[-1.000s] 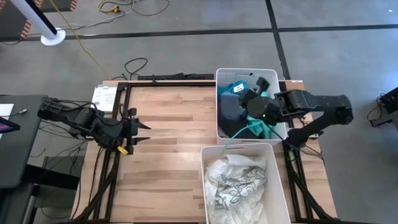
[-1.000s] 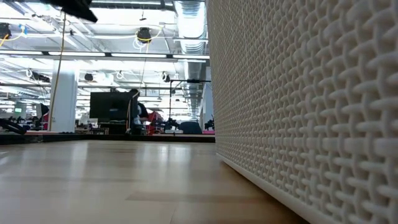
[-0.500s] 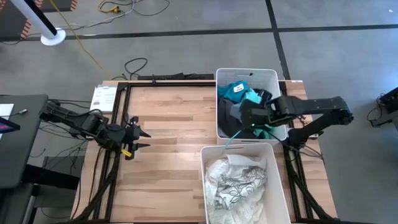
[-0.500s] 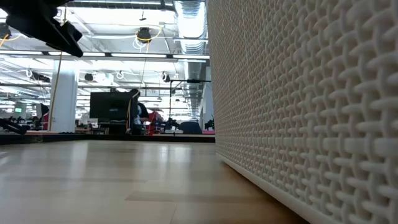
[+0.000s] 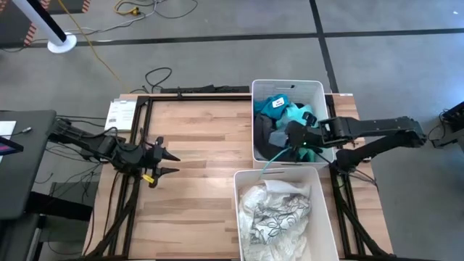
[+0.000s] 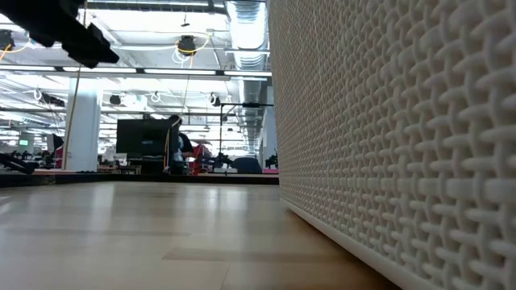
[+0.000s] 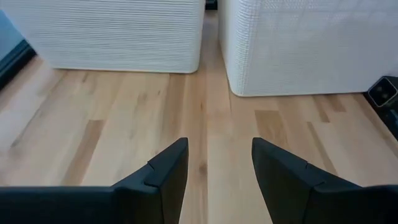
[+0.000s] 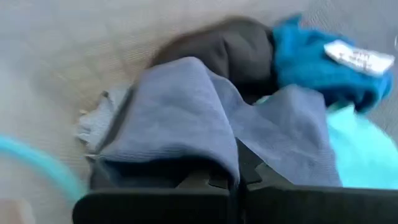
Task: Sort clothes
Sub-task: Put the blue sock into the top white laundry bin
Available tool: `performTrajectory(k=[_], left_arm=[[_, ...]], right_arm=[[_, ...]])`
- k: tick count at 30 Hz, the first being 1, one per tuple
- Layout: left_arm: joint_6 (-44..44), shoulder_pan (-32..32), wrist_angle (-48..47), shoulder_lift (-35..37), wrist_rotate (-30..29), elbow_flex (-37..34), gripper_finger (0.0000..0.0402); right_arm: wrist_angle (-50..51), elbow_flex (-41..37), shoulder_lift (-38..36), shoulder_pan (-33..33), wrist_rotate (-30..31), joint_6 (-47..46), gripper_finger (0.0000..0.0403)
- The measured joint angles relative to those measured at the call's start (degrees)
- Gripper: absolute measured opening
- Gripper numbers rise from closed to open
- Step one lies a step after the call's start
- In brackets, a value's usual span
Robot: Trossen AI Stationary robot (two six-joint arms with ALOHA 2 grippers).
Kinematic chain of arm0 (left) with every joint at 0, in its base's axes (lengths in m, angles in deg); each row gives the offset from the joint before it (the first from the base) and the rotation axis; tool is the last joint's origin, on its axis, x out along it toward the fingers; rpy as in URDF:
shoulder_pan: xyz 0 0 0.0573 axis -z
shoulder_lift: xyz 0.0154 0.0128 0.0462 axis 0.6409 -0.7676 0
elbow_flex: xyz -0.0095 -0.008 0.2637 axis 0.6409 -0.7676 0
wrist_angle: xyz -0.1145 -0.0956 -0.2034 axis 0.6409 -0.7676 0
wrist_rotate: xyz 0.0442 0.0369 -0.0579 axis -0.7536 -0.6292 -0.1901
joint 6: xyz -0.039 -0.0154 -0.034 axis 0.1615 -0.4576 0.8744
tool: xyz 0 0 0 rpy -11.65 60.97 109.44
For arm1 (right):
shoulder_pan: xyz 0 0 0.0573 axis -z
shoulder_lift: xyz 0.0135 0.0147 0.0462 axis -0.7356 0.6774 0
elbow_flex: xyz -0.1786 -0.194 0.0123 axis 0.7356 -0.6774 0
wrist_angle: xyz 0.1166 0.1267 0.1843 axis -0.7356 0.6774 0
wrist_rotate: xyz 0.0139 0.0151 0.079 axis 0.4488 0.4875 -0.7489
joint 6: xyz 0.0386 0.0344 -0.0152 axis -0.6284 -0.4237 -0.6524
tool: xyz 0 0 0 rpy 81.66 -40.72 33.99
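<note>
Spanning most of the high view, the wooden counter is carrying two white woven bins along the robot's right side. The far bin is holding the unsorted clothes: a teal garment, a pale aqua garment, a dark grey garment and a grey-blue garment. An aqua strap is trailing from this pile over the bin's near wall. The near bin is holding a white garment with dark leaf print, lying crumpled and alone.

The right arm is reaching in from the counter's right edge, and the right hand is sitting down inside the far bin among the clothes. In the right wrist view its fingers are showing pressed together with grey-blue fabric bunched over and around them, gripping that garment.

The left arm is waiting over the counter's left edge. The left hand is hanging above bare wood, well apart from both bins, its fingers partly open and holding nothing.
</note>
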Motion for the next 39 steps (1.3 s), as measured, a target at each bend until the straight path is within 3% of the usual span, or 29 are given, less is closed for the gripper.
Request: performTrajectory(k=[9, 13, 20, 23, 27, 29, 35, 39], left_arm=[[-3.21, 0.00, 15.52, 2.35, 0.29, -10.63, 0.0173], [-4.80, 0.00, 21.65, 5.78, 0.39, -15.93, 0.0173], [-4.91, 0.00, 27.05, 14.81, 3.84, -23.06, 0.0173], [-4.90, 0.00, 28.13, 18.91, 4.86, -25.23, 0.0173], [-4.43, 0.02, 28.42, 23.66, 6.60, -27.14, 0.0173], [-4.37, 0.01, 28.68, 25.49, 7.03, -27.83, 0.0173], [-6.64, 0.00, 28.75, 27.30, 7.08, -28.24, 0.0173], [-6.07, 0.00, 28.61, 27.33, 7.00, -28.28, 0.0173]], right_arm=[[-19.69, -14.74, -9.51, 5.98, -7.90, 3.14, 0.0026], [-28.03, -18.53, -13.84, 6.67, -8.71, 5.91, 0.0084], [-41.33, -23.91, -21.91, 3.98, -15.42, 10.90, 0.0208], [-47.58, -26.82, -24.94, 0.88, -16.28, 13.08, 0.0237], [-51.44, -30.37, -29.50, -4.03, -17.79, 14.40, 0.0245], [-51.28, -32.16, -32.14, -5.95, -15.77, 14.18, 0.0243], [-48.41, -36.21, -38.07, -7.09, 0.17, 8.68, 0.0230], [-40.80, -34.87, -39.47, -5.79, 1.96, 4.31, 0.0227]])
